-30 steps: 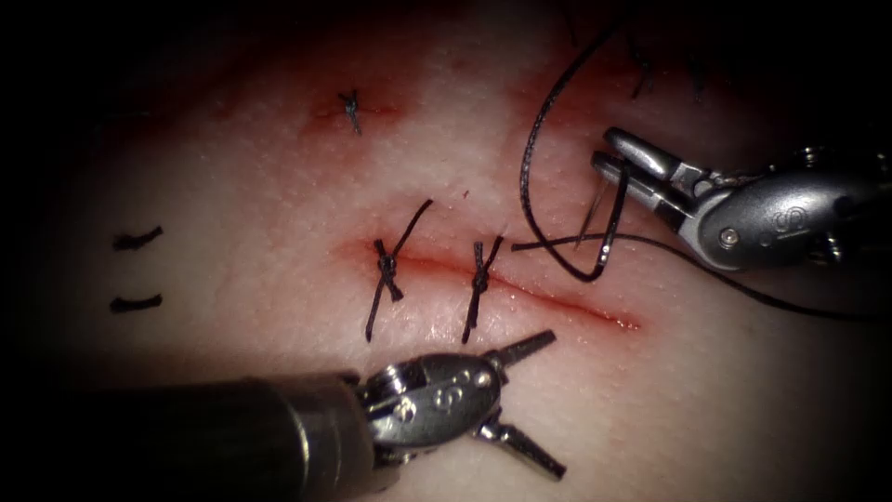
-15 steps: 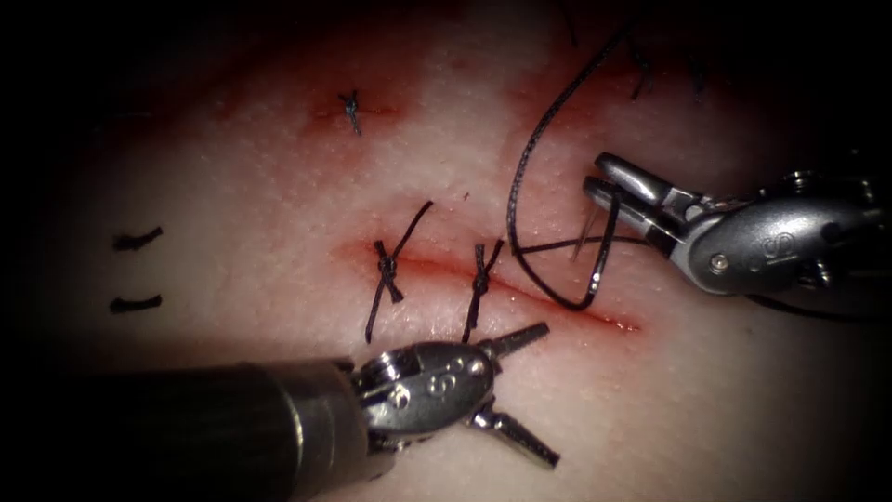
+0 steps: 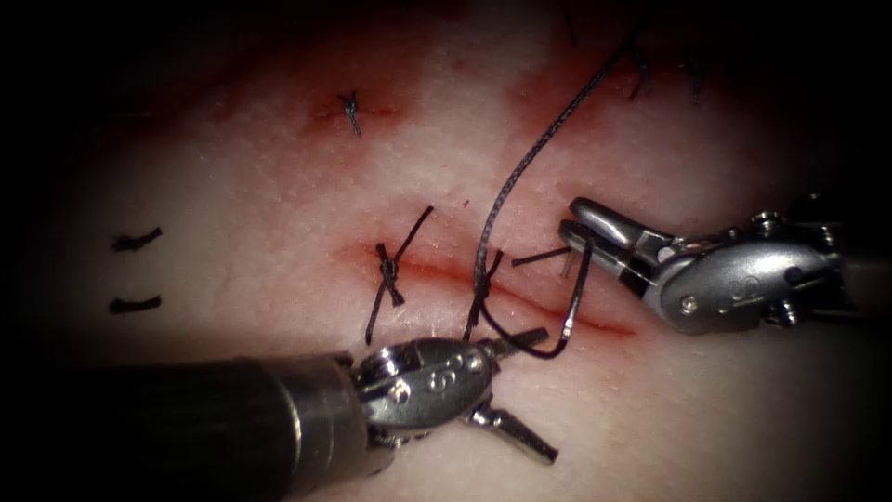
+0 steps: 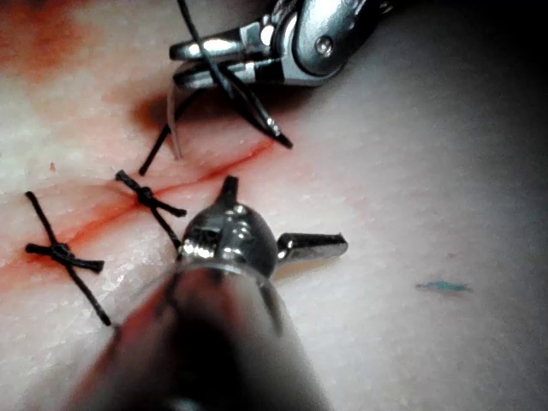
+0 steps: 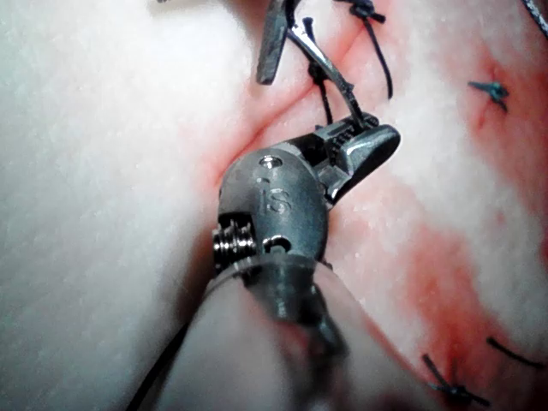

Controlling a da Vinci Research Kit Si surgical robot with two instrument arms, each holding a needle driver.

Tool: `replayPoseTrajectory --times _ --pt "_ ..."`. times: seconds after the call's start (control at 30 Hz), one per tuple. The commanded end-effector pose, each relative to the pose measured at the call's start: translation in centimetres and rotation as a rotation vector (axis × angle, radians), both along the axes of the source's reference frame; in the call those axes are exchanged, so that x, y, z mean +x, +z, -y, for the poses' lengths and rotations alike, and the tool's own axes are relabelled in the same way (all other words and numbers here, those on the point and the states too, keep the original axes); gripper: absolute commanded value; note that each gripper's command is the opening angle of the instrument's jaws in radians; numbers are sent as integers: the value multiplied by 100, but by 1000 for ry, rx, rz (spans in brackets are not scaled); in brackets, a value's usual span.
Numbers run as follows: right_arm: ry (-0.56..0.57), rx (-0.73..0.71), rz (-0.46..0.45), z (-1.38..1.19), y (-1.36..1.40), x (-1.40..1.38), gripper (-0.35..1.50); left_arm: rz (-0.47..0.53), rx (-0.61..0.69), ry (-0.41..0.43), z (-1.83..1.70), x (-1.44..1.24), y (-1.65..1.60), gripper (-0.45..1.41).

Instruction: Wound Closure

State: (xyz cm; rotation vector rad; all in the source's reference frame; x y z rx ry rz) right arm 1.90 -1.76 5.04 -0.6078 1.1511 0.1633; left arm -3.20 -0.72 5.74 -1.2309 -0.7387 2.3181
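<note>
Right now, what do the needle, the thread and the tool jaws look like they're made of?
Needle: thin silvery curved wire, probably steel, held near its middle by the right tool, not visibly in the tissue. Thread: dark, matte, with a twisted texture, likely braided. Open, empty left tool: bright polished metal with sharp highlights.

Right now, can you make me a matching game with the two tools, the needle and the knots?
Things:
1. left tool
2. right tool
3. needle
4. two knots

States:
A. tied across the cut
B. held near its middle, curved over the cut
C. jaws open, holding nothing
D. jaws shut on the needle

Pairs: 1-C, 2-D, 3-B, 4-A
</note>
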Motion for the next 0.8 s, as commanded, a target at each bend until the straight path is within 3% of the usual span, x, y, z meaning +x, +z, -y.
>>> replayPoseTrajectory --times 0.03,0.43,0.63,0.8 --pt "-3 2 -2 4 5 7 -35 -8 -2 1 4 -6 8 98" --pt "-5 42 -9 6 10 6 -35 -100 -21 38 12 -2 36 98" --pt "11 62 -31 -3 1 4 -35 -286 18 132 44 7 60 98" --pt "23 92 -42 -10 -5 5 -35 -310 27 158 56 7 74 98"
